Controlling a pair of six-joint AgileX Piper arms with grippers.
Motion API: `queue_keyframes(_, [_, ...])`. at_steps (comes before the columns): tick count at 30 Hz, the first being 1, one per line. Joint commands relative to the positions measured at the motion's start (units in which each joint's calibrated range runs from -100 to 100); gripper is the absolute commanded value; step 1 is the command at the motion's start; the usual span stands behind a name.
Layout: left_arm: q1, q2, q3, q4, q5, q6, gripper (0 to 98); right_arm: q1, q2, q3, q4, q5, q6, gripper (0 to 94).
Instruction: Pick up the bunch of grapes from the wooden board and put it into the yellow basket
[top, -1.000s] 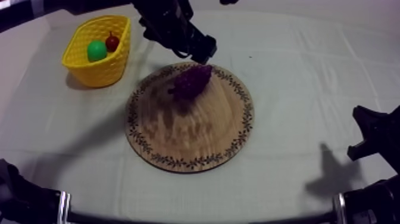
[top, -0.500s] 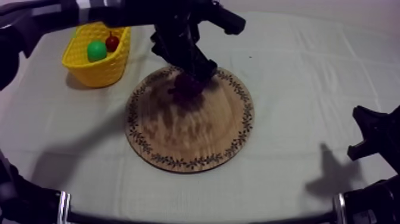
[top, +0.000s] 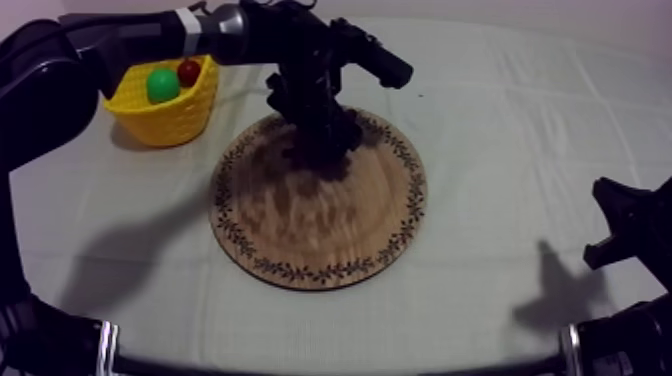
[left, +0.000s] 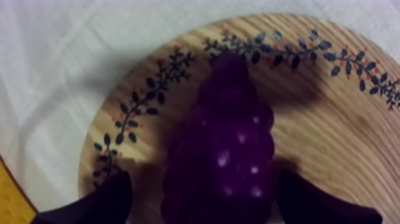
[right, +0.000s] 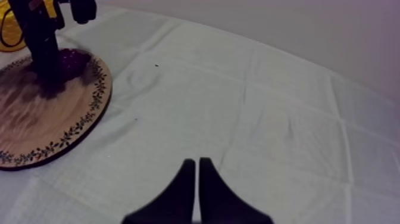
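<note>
Bunch of grapes (left: 229, 149): on the wooden board (top: 330, 230), toward its far rim, long axis pointing at the rim pattern. Not lifted.

Nearest, well apart from the board on the right: right gripper (right: 197, 179), fingers together in a narrow wedge over bare tabletop (top: 500, 120). Idle, holding nothing.

On the board's far part: left gripper (left: 205, 196) down over the grapes, fingers apart, one each side of the bunch. Not closed. Cannot tell whether either finger touches the fruit.

Beyond the board, far left: yellow basket (top: 185, 110), already holding a green toy fruit (top: 162, 84) and a small red fruit (top: 188, 71). Room left for the grapes, by the look of it.

Change over the last second: left gripper moved from above the board's far rim down onto the grapes; bunch in the same place, now largely hidden from above. Right arm unmoved.

Meaning for the task: approach judged finished, grasp pending. Next likely: close on the bunch, lift clear, carry to the basket. Risk: rounded, lumpy fruit slipping out sideways on closing.
</note>
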Motion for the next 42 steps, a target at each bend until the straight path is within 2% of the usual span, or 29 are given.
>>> queue_keyframes(1, [-0.01,0.55,-0.55,0.35,0.25,-0.53,81.3,-0.02,-0.01,-0.03,0.01,0.04,0.04,0.4])
queue_keyframes(9, [-0.11,1.7,-2.0,1.61,1.38,-2.43,60.3,-0.02,-0.01,-0.03,0.01,0.04,0.04,0.4])
queue_keyframes(18, [-0.22,-1.47,-0.69,1.67,2.77,-3.8,43.2,-0.02,-0.01,-0.03,0.01,0.04,0.04,0.4])
queue_keyframes(22, [-1.0,-6.07,2.87,2.46,3.6,-4.98,35.8,-0.02,-0.01,-0.03,0.01,0.04,0.04,0.4])
queue_keyframes(27, [-2.77,-15.09,11.9,3.58,4.84,-7.74,33.0,-0.02,-0.01,-0.03,0.01,0.04,0.04,0.4])
queue_keyframes(32, [-5.64,-26.23,21.53,3.98,5.06,-10.64,34.8,-0.02,-0.01,-0.03,0.01,0.04,0.02,0.4])
queue_keyframes(38, [-11.87,-37.4,26.05,4.18,5.04,-13.99,37.0,-0.02,-0.01,-0.03,0.01,0.04,0.03,0.4])
queue_keyframes(42, [-15.97,-40.86,24.55,3.38,3.95,-14.83,38.1,-0.02,-0.01,-0.03,0.01,0.04,0.04,0.4])
